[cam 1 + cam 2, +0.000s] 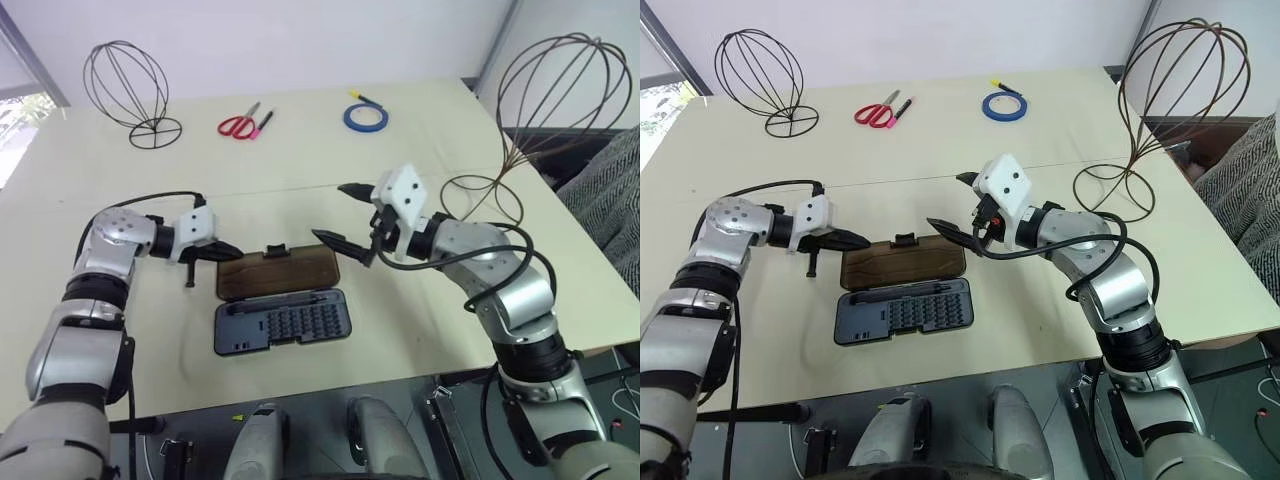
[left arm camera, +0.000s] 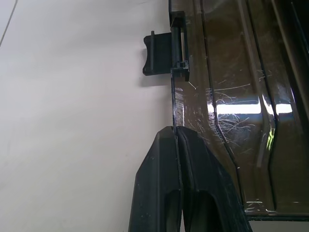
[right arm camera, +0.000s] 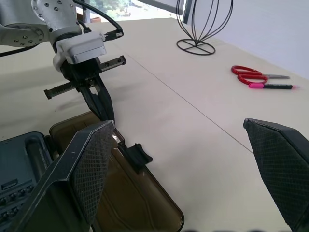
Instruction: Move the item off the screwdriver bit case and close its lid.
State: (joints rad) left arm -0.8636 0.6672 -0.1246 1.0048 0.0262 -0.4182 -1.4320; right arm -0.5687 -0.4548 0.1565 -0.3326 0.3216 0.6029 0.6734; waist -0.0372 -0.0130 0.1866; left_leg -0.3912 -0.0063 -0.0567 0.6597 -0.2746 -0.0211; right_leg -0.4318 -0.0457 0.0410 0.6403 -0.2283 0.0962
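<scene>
Screwdriver bit case (image 1: 282, 320) lies open on the near middle of the table (image 1: 420, 330), its long axis running left to right, the rows of bits facing up. Its lid (image 1: 278, 270) is folded flat onto the table on the far side of the tray, smoky-brown, with the small black latch (image 1: 275, 250) on its far edge pointing away from the robot. The item (image 1: 555, 110), the bronze wire cage, stands upright on its ring base at the far right of the table, well apart from the case, so that part of the task looks done and closing the lid is what is left.

The left hand (image 1: 228, 250) has its fingers pressed together with nothing between them; the wrist view shows their tips right at the far edge of the lid, near the latch. The right hand (image 1: 350, 218) hangs above the right end of the lid, fingers spread wide and empty.

To close it well, the shut left fingertips should probably slip under the far edge and lift it up and over toward the robot, turning about the hinge along the tray. The light case may slide, so the right hand could steady it, then press down by the latch.
</scene>
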